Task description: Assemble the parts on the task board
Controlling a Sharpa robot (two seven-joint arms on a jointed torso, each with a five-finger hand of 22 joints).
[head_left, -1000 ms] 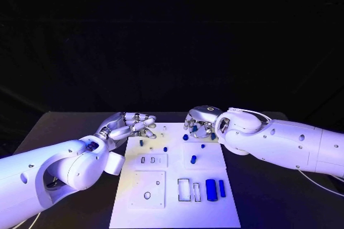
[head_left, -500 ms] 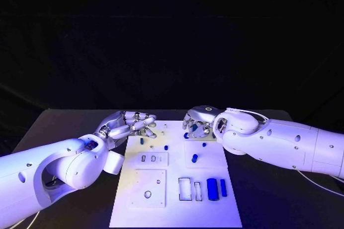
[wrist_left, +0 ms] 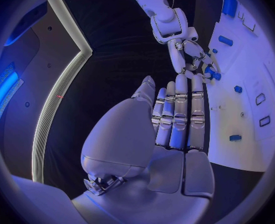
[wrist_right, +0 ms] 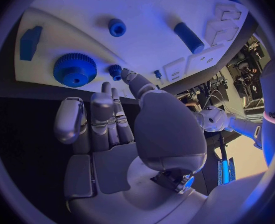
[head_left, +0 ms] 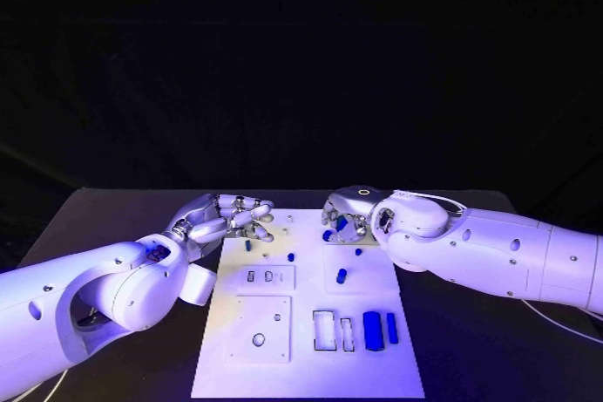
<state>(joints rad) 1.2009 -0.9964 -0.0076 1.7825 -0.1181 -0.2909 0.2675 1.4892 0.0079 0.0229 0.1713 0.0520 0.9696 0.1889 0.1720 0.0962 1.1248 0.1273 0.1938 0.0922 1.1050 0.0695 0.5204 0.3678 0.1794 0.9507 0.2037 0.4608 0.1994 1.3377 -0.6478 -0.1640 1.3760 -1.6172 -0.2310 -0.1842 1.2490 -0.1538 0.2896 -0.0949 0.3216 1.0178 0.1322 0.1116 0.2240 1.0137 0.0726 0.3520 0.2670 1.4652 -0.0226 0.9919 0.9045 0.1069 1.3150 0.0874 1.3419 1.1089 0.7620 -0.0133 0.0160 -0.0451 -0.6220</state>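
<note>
Right hand: you see it at the far edge of the task board, fingers curled down over the blue gear; whether it grips any part cannot be told.
Left hand: poised at the board's far left corner, fingers together and extended, holding nothing you can see.
Parts: small blue gear beside the large one; blue cylinder mid-board; blue block and thin blue bar toward the near right corner.
Open room: near half of the board is free of both arms.
Obstructions: both forearms flank the board's long edges.
Table: black.
</note>
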